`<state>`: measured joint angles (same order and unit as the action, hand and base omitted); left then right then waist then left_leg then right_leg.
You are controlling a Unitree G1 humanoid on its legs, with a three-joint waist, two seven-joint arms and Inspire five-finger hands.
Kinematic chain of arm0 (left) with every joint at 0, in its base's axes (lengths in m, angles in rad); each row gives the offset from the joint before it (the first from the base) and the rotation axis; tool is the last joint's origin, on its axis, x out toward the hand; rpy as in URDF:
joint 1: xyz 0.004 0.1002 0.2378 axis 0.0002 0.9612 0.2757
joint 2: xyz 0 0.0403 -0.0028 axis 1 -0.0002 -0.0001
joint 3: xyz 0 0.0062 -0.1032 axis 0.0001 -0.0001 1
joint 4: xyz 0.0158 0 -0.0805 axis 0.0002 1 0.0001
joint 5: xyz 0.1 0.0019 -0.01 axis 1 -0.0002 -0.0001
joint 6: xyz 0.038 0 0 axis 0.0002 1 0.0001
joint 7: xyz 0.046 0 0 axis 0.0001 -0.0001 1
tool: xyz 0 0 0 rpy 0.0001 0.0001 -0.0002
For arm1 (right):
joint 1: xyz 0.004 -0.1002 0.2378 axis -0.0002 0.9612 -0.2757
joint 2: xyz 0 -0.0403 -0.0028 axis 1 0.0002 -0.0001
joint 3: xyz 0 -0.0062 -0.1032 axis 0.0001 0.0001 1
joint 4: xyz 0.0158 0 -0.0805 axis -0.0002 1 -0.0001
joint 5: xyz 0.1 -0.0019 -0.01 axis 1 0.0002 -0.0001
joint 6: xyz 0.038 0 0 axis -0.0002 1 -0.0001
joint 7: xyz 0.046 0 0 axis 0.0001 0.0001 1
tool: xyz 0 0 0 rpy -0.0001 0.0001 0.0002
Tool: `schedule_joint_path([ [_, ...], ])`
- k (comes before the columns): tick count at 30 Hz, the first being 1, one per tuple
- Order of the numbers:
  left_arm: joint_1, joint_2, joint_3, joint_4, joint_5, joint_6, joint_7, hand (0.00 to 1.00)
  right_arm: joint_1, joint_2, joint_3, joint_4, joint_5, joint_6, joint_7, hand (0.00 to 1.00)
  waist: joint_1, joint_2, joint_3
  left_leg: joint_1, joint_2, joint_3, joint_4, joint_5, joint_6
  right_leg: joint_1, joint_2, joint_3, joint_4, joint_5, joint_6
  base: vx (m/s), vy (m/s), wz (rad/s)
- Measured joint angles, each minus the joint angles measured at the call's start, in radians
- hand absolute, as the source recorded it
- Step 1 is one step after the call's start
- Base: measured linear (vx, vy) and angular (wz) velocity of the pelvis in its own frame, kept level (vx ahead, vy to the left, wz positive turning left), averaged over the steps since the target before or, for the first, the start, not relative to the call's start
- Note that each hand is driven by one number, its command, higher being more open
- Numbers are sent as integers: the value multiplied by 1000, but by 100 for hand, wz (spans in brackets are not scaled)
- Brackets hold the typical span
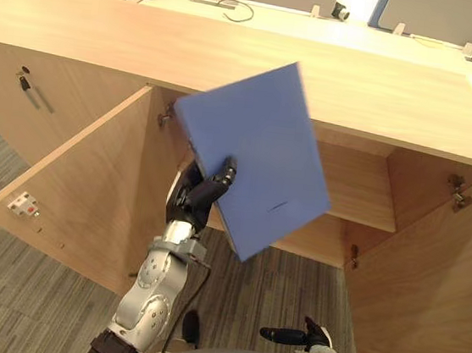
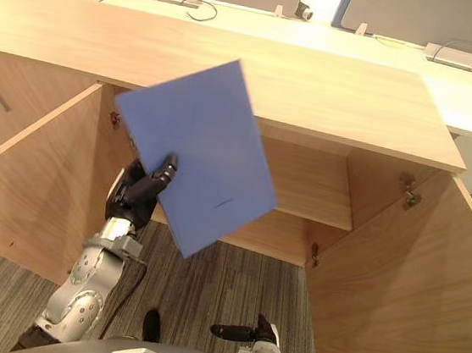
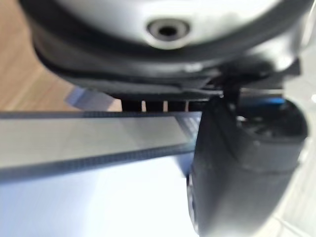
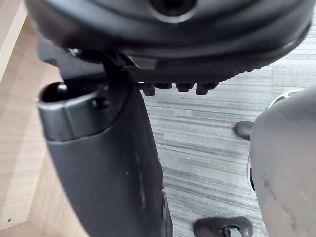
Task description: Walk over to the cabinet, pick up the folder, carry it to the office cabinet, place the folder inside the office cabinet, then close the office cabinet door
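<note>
1. Grip: the left hand (image 1: 204, 192) is closed on the blue folder (image 1: 261, 145). Its thumb (image 1: 228, 172) presses on the near face and its fingers are hidden behind. The hold is on the lower left edge, about midway along it.
2. In the left wrist view the folder's thin edge (image 3: 94, 143) runs between thumb and fingers, so it is a slim, flat thing pinched across its thickness.
3. The folder is held in the air, tilted with one corner up, in front of the open office cabinet (image 1: 232, 65) and apart from it. It stands out from the pinch without drooping, so I judge it light and fairly stiff. Its smooth covers are probably slippery, and a hold at one edge may let it pivot or slide. A hold nearer a corner of that edge would be less steady.
4. Both cabinet doors stand open, the left door (image 1: 74, 175) and the right door (image 1: 427, 292), with a shelf (image 1: 353, 198) inside behind the folder. The folder likely needs levelling to pass under the cabinet top.
5. The right hand (image 1: 286, 335) hangs low over the carpet with its fingers extended, holding nothing.
</note>
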<state>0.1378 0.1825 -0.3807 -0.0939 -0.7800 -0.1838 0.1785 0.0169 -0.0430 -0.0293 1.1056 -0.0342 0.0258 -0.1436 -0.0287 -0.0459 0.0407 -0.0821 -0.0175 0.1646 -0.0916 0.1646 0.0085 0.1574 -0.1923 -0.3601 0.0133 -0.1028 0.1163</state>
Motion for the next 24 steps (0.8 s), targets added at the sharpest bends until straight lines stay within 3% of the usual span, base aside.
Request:
schedule_joint_path([
  [2, 35, 2, -16, 58, -126, 36, -18, 0, -3, 0, 3, 0, -2, 10, 8, 100, 1, 0, 0, 11, 4, 6, 0, -7, -5, 10, 3, 0, -1, -4, -6, 80, -61, -4],
  [7, 38, 3, -73, 86, -215, 62, -65, 0, -5, -1, 23, -20, 28, 12, 5, 100, -2, 0, 2, 24, 13, 14, 0, -11, -12, 19, 8, 3, -3, -9, -9, 3, -43, -6],
  [12, 42, 0, -51, 77, -233, 68, -80, 0, 115, 21, -14, -297, 289, 7, -30, 100, -7, 6, 7, 23, 24, 23, 0, -19, -17, 4, 9, 22, 0, -14, -8, -43, -10, -13],
  [19, 110, -30, 71, -87, -230, 73, -77, 0, 175, 51, -212, -627, 604, -95, -80, 100, -29, 4, 8, 17, 27, 45, 0, -7, -4, -18, 13, 43, 20, -3, -7, -12, 3, -6],
  [24, 115, -42, 92, -121, -222, 74, -82, 0, 169, 68, -294, -792, 679, -143, -96, 100, -29, 12, 12, 18, 32, 45, 0, -12, -8, -21, 17, 46, 29, 3, -13, -74, 25, 0],
])
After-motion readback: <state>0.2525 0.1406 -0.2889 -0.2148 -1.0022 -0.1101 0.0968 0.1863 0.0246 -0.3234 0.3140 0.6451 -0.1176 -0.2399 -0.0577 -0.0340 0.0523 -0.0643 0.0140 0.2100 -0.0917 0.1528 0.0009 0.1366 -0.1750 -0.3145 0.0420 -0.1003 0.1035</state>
